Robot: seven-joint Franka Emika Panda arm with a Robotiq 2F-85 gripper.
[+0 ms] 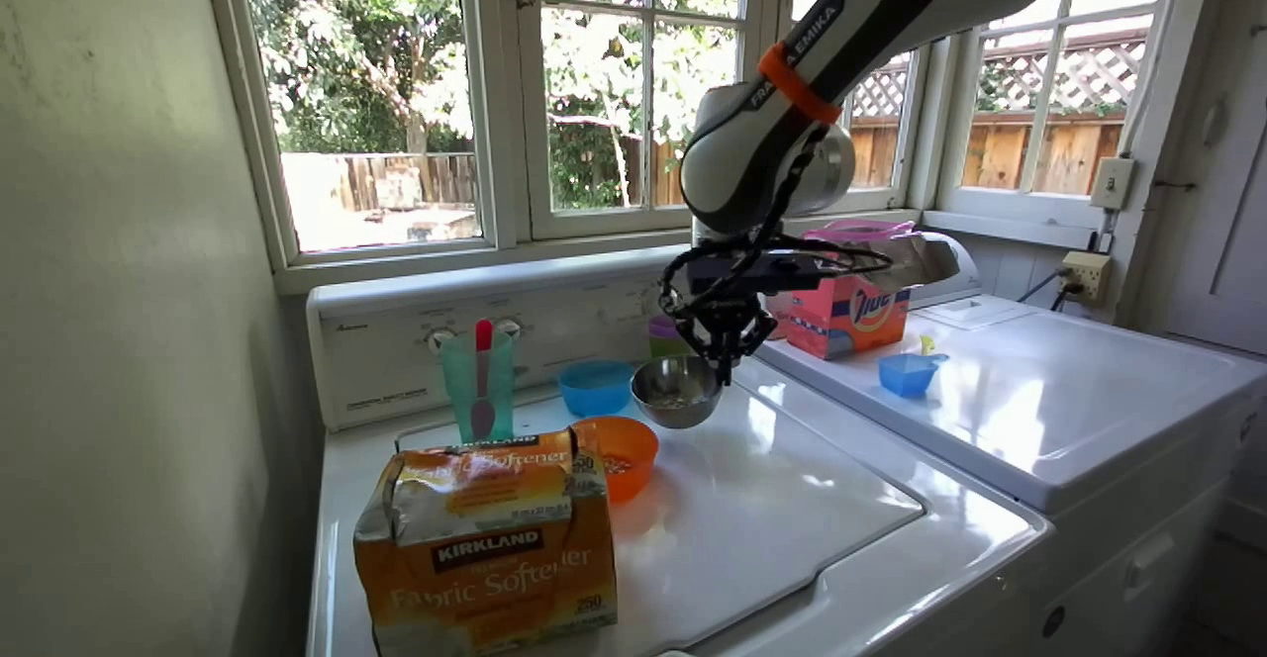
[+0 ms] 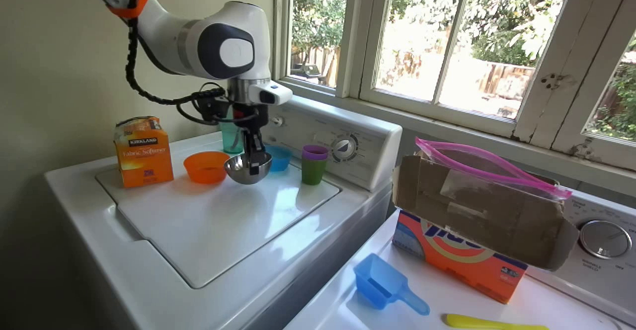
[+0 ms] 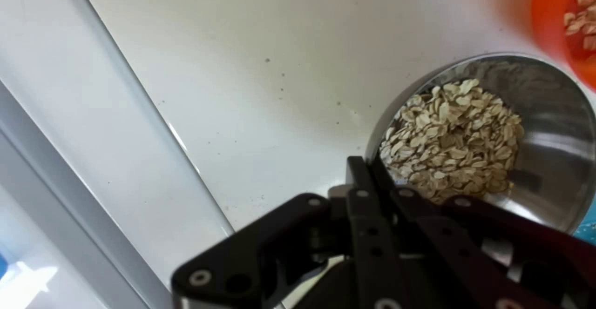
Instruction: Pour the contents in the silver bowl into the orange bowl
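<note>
The silver bowl [image 1: 677,390] is tilted and holds oat flakes, gathered near the gripper side in the wrist view [image 3: 554,137]. My gripper [image 3: 367,162] is shut on the bowl's rim, one finger inside and one outside. It points down at the bowl's edge in both exterior views [image 1: 726,378] [image 2: 254,165]. The silver bowl [image 2: 238,173] seems to hang slightly above the white washer lid [image 2: 218,230]. The orange bowl [image 2: 204,168] stands beside it and also holds some oats [image 3: 582,30]. A box partly hides the orange bowl in an exterior view [image 1: 633,469].
A blue bowl [image 1: 596,388] sits close behind the silver bowl. A fabric softener box [image 1: 495,568] stands beside the orange bowl. A teal cup with a red spoon [image 1: 483,380] and a green cup [image 2: 314,171] stand near the control panel. A Tide box [image 2: 457,255] and blue scoop [image 2: 380,283] are on the neighbouring machine.
</note>
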